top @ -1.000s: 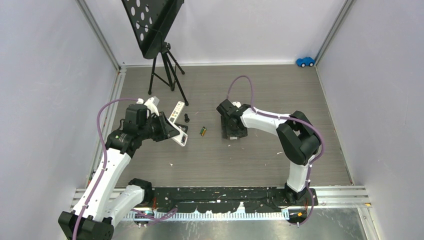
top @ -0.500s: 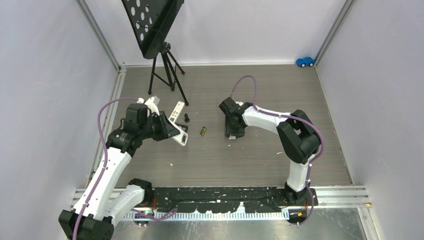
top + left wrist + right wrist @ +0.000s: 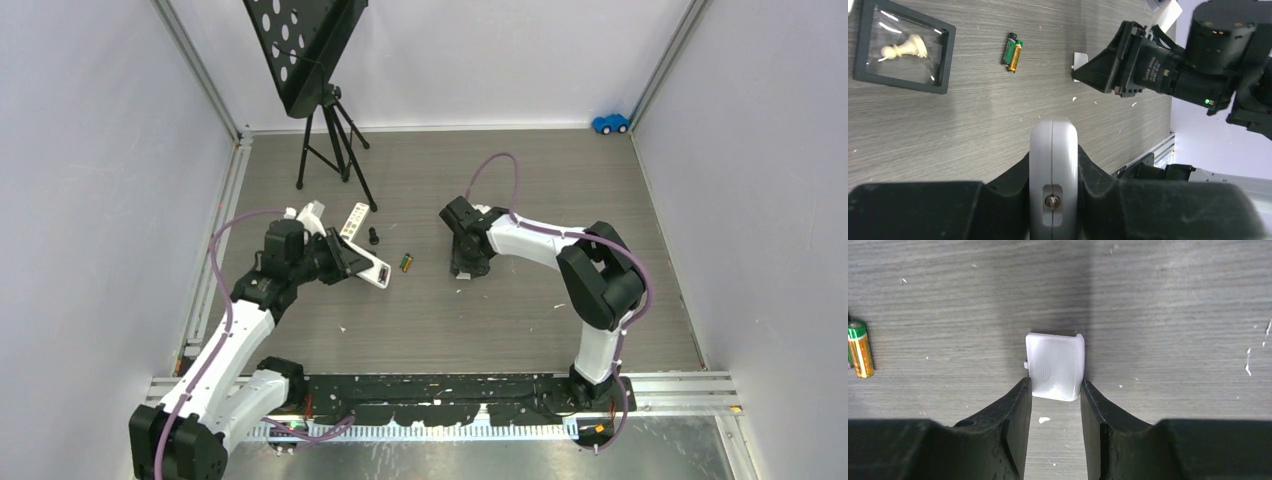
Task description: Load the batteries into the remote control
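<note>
My left gripper (image 3: 352, 262) is shut on the white remote control (image 3: 376, 271). In the left wrist view the remote (image 3: 1053, 170) stands edge-on between the fingers, above the table. Two batteries (image 3: 406, 262) with green and gold wraps lie side by side just right of the remote; they also show in the left wrist view (image 3: 1013, 51), and one shows in the right wrist view (image 3: 860, 349). My right gripper (image 3: 467, 264) points down at the table. Its fingertips (image 3: 1024, 390) press both sides of a small white battery cover (image 3: 1055, 366) lying on the table.
A black square tray (image 3: 903, 52) holding a white chess pawn lies to the left of the batteries. A second white remote-like piece (image 3: 355, 220) and a small black object (image 3: 374, 236) lie behind the left gripper. A black tripod stand (image 3: 325, 120) is at the back left, a blue toy car (image 3: 610, 123) at the back right.
My left gripper has carried the remote a little right, toward the batteries. My right gripper has turned and narrowed around the battery cover.
</note>
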You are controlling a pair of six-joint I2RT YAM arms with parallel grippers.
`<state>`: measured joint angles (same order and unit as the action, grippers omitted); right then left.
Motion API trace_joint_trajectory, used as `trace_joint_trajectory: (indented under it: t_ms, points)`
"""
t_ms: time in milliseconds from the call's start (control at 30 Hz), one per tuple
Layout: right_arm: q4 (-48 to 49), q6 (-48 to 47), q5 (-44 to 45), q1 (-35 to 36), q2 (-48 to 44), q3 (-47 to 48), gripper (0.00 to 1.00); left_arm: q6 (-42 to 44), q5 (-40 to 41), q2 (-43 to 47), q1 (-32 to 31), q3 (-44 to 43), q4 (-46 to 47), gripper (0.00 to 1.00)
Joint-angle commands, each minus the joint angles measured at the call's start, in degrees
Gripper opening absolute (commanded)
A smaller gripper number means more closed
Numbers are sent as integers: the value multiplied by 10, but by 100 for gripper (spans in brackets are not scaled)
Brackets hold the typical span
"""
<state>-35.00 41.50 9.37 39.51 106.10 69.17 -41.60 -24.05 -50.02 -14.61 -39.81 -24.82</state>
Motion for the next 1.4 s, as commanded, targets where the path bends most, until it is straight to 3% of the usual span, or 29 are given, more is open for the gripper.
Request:
trace_joint_trajectory:
  t_ms: [0, 200, 433, 733, 1367]
  points:
    - [22, 31, -10, 3, -62, -28, 41, -87, 2, -3, -17, 68, 234, 0]
    - [59, 54, -50, 3, -121, -75, 41, -139, 45, -61, -64, 129, 400, 0]
    - [135, 94, -118, 9, -185, -127, 41, -165, 52, -158, -105, 134, 502, 0]
    - [191, 153, -146, 27, -235, -134, 41, -183, 85, -203, -136, 121, 522, 0]
    - [213, 151, -164, 36, -203, -109, 42, -213, 75, -207, -140, 118, 522, 0]
